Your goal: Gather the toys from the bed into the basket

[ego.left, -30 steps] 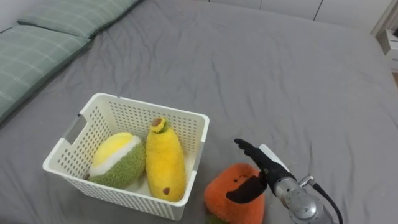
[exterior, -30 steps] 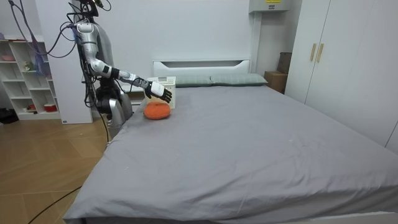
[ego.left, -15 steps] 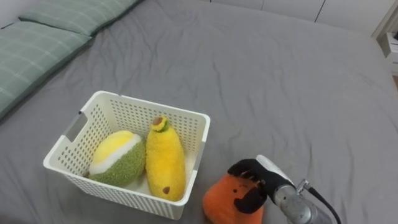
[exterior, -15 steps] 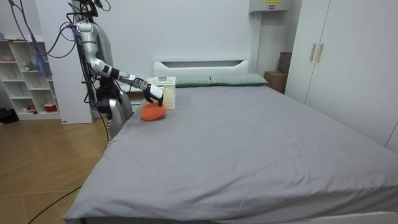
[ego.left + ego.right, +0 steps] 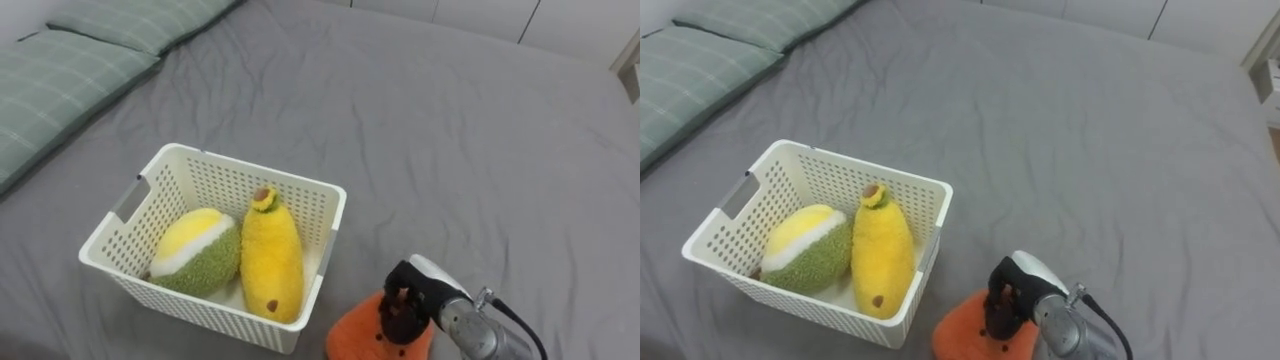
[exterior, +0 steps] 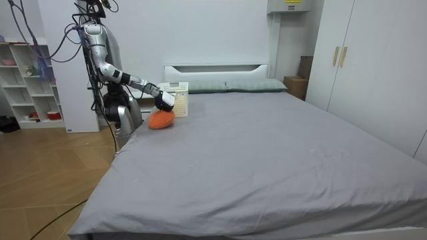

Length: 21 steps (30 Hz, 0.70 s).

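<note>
Found right hand point(image 5: 408, 298) at lower right with fingers curled down over the top of the orange plush toy point(image 5: 352, 336), clamped on it. Located that toy directly under the hand at the near edge of the grey bed point(image 5: 450, 130), just beside the near right corner of the white basket point(image 5: 255, 172) and outside it. Recorded in the basket a yellow banana plush point(image 5: 270, 265) and a green-and-yellow plush point(image 5: 195, 252), touching side by side.

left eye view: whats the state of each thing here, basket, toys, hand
white basket: upright on the bed, open top, two plush toys in it.
yellow banana plush: lying inside the basket.
green durian plush: inside the basket, beside the banana.
orange plush toy: outside the basket, gripped from above.
right hand: fingers curled on the orange plush toy.
</note>
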### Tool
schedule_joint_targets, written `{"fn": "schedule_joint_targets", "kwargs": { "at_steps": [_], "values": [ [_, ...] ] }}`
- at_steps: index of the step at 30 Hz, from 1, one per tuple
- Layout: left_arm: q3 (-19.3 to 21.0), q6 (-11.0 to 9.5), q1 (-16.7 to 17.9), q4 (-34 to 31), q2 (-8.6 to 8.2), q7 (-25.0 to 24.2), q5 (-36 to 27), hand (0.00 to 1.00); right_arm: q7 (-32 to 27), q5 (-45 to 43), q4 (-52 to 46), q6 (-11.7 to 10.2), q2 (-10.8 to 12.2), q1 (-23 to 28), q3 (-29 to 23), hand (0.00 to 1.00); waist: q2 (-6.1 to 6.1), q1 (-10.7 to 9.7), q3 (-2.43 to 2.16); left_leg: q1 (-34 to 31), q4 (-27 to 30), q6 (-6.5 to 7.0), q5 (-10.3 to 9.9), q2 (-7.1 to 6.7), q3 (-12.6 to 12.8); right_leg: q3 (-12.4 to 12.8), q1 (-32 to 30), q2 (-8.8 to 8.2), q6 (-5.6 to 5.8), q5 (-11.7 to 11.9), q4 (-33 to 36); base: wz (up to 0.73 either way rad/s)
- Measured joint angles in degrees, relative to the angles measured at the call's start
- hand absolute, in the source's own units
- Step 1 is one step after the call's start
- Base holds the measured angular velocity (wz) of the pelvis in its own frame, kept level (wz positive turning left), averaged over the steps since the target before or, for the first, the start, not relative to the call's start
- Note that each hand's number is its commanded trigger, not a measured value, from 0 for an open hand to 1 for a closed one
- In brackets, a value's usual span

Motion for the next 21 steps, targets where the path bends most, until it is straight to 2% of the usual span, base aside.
{"fn": "schedule_joint_targets", "kwargs": {
  "at_steps": [5, 21],
  "values": [
    [0.0, 0.0, -0.1, -0.2, 0.00, 0.0, -0.1, 0.00, 0.6, -0.3, 0.1, 0.9, 0.1, -1.0, 0.0, 1.00, -0.03, -0.1, 0.04, 0.0, 0.0, 0.00, 0.0, 0.03, 0.0, 0.1, 0.0, 0.06, 0.00, 0.0, 0.1, 0.00],
    [0.0, -0.2, -0.8, -1.8, 0.00, 0.0, -0.1, 0.00, 0.5, 1.5, 0.0, 1.0, -0.1, -1.1, 0.0, 1.00, -0.44, 0.0, 0.19, -0.1, 0.0, 0.01, -0.1, 0.07, 0.0, 0.5, -0.3, 0.09, -0.04, 0.1, 0.4, 0.00]
  ]
}}
